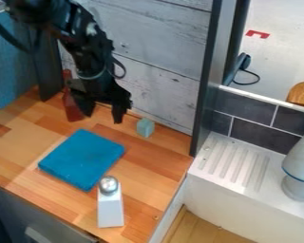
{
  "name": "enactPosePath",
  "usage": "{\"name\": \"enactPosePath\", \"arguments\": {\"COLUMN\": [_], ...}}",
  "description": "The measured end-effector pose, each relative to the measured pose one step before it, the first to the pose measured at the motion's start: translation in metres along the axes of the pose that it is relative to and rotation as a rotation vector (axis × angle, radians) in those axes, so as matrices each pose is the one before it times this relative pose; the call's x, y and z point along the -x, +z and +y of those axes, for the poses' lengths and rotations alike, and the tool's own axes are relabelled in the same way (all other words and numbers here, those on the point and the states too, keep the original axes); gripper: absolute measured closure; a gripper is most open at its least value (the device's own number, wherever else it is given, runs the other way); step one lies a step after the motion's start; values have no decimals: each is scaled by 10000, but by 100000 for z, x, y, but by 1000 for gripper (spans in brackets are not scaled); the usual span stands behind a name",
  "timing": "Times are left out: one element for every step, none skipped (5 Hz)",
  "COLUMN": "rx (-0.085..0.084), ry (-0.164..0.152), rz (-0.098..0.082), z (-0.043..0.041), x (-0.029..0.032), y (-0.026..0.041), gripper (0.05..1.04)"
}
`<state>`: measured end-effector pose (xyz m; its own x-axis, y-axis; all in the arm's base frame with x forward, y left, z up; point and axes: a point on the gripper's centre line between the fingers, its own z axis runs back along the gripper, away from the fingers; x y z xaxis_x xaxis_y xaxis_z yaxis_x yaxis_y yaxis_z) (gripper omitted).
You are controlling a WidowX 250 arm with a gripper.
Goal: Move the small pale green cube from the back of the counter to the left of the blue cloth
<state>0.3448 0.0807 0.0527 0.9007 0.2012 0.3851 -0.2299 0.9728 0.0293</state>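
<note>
Gripper (103, 117) and black arm (85, 42) hang over the desk (142, 185) from the upper left of the view, with the fingertips above the far side of the blue slab (81, 159), which serves here as the landmark. Its two fingers stand wide apart, and no object can be seen between them.

Beyond the slab's far left side stands a red bottle (72, 108), partly hidden behind one finger; whether the two touch cannot be told. A small pale green block (145, 127) sits beyond the slab's far right corner, near the other finger and close to the whitish plank wall (157, 90).

On the near side of the slab, just beside its near corner, is a white tapered object (110, 209) with a round silvery top. The slab itself lies flat, turned at a slant to the desk's edge.

Well to the right of the slab, past the dark upright post (208, 80), is a white ribbed drainboard (234, 163) with a pale grey object (300, 163) on it, cut off by the view's edge. Dark tiles (243, 105) line the wall behind that.
</note>
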Motion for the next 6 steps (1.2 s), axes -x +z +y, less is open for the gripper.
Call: {"name": "enactPosePath", "arguments": {"rx": [-37, 243, 151, -24, -42, -248], "ry": [-278, -343, -192, -197, -173, 13], "rz": [198, 9, 89, -275, -43, 133], "z": [-586, -436, -206, 63, 42, 405], "x": [549, 197, 171, -949, -427, -572], "y": [-1696, -1107, -641, -77, -633, -1156], "gripper": [83, 83, 83, 83, 83, 83]}}
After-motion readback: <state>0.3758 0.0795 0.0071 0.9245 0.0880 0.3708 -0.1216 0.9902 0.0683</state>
